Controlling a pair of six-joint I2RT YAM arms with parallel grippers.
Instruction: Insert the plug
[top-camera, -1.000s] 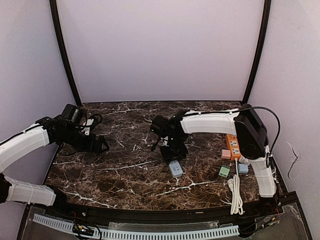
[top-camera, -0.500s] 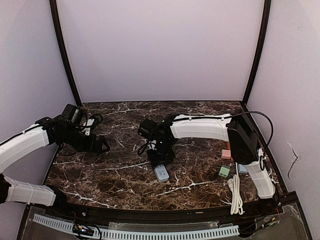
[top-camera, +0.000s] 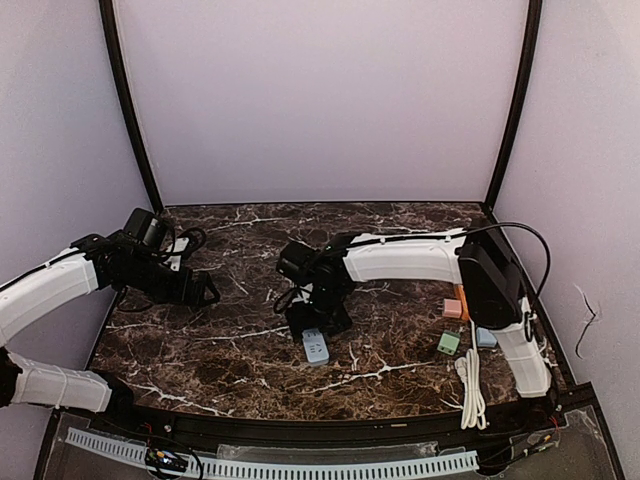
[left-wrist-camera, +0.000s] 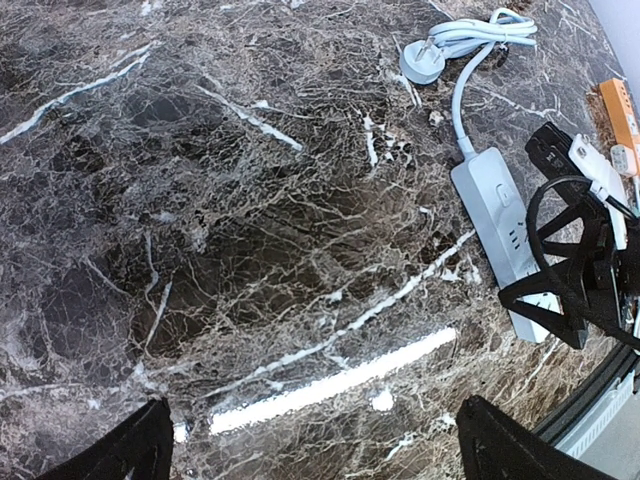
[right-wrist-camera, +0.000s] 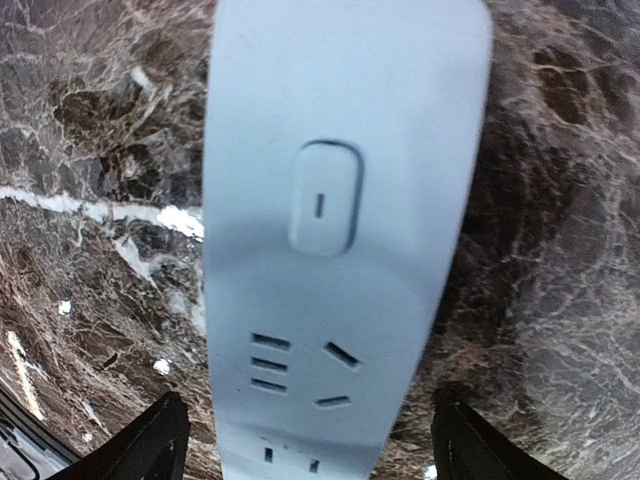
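Power strip (right-wrist-camera: 340, 150) on table, right gripper (right-wrist-camera: 310, 430) open astride it; plug (left-wrist-camera: 422, 62) lying unplugged, insertion undone; left gripper (left-wrist-camera: 310, 420) open, empty

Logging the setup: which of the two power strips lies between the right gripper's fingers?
The pale grey-blue power strip mid-table, straddled by the open right gripper. The orange strip lies far off to the right, away from both grippers.

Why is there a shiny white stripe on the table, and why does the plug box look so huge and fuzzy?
Left wrist view: the stripe is light glaring off the polished table. Right wrist view: the power strip lies very close to the camera, so it fills the picture, slightly soft.
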